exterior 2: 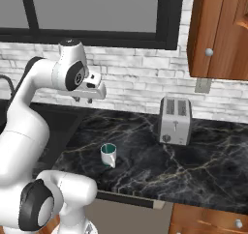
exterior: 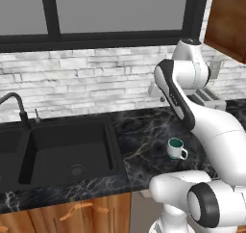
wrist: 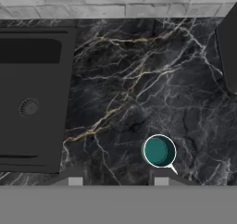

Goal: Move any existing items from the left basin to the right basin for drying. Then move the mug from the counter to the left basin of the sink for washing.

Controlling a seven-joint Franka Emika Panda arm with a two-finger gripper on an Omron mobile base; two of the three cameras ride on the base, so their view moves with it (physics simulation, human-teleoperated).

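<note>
Mug (exterior: 176, 148): upright on the counter (exterior 2: 193, 165), right of the sink (exterior: 57, 152)
Gripper (wrist: 118, 180): hovering high above, fingers partly apart, holding nothing

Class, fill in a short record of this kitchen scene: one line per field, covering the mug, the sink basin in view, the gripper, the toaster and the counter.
mug: white mug with teal inside, upright on the counter, right of the sink
basin: right basin, nothing in it, round drain visible
gripper: gripper raised above the counter, holding nothing
toaster: toaster by the brick wall
counter: black marble counter with pale veins
</note>
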